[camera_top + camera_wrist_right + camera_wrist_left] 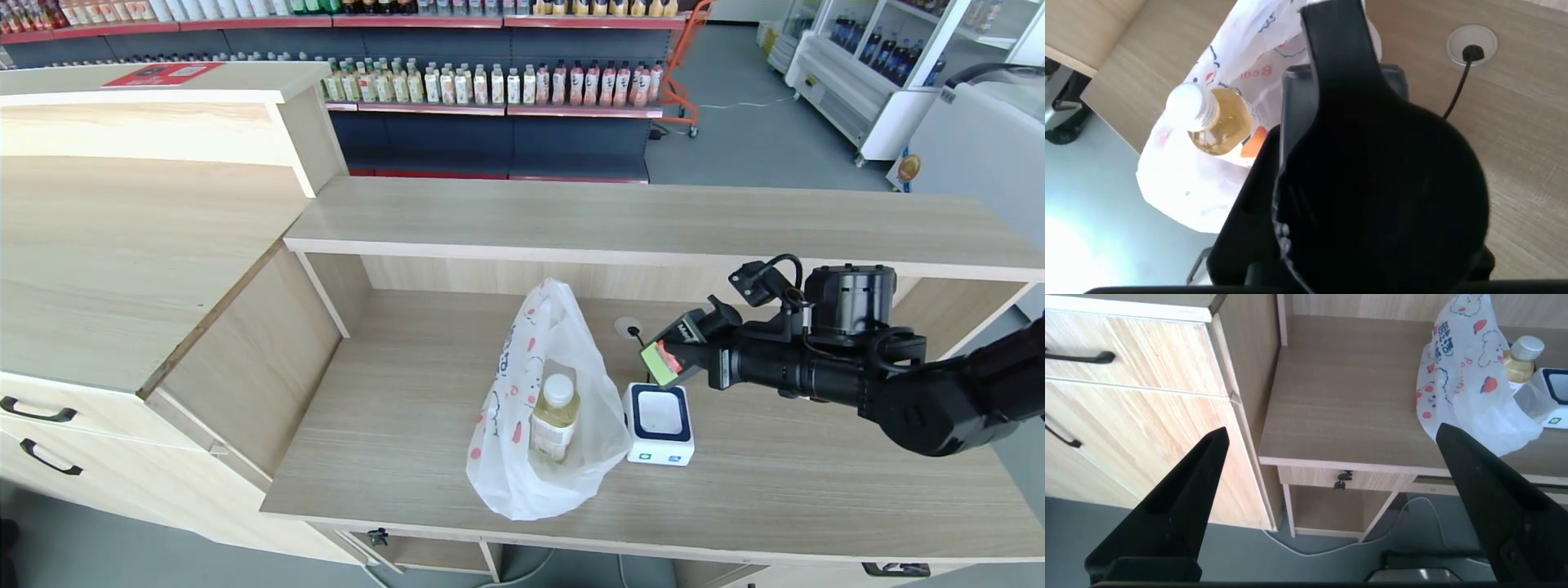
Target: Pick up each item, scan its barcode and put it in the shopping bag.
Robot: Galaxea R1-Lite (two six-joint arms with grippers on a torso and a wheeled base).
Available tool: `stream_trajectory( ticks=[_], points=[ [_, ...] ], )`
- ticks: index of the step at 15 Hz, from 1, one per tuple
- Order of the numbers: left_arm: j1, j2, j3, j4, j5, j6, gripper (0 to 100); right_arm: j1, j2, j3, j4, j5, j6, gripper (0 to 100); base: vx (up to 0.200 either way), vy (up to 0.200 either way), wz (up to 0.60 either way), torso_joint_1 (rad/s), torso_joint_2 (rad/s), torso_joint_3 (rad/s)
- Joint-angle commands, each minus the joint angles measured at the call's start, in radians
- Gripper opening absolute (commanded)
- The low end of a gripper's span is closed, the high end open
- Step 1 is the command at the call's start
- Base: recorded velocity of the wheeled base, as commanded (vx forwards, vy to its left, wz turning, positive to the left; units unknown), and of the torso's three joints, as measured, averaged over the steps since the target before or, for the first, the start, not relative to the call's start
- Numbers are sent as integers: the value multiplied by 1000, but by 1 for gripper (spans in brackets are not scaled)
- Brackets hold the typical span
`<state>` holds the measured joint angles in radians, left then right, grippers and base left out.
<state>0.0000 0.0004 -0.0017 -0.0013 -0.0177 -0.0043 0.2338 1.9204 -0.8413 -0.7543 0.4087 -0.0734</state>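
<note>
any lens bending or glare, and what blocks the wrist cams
Head view: the counter edges bow slightly as through a wide lens; no glare hides the green packet in the right claw. Right wrist view: that claw's body blocks the middle. Left wrist view: the open left claw frames the sides.

I see the white scanner [660, 423] lying flat on the worktop [775, 490]. Just beside it on the left, the white shopping bag [498, 425] with red prints stands open, with a capped bottle [555, 416] of yellow drink upright inside. Above the scanner's far edge, a small green packet [655, 363] with a red patch sits tilted in my right claw [671, 353].
</note>
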Motion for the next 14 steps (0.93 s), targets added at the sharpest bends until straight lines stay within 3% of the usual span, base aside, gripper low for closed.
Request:
stream_trajectory(
  ticks=[1, 5, 10, 14],
  points=[
    [0, 0, 0, 0, 1, 0, 100, 4, 54, 5, 0, -2, -37, 0, 0, 0, 0, 0, 0, 0],
    [0, 0, 0, 0, 1, 0, 100, 48, 164, -44, -94, -84, -83, 0, 0, 0, 0, 0, 0, 0],
    [0, 0, 0, 0, 1, 0, 100, 142, 371, -260, -131, -88, -152, 0, 0, 0, 0, 0, 0, 0],
    [0, 0, 0, 0, 1, 0, 100, 165, 520, -407, -125, -90, -313, 0, 0, 0, 0, 0, 0, 0]
  ],
)
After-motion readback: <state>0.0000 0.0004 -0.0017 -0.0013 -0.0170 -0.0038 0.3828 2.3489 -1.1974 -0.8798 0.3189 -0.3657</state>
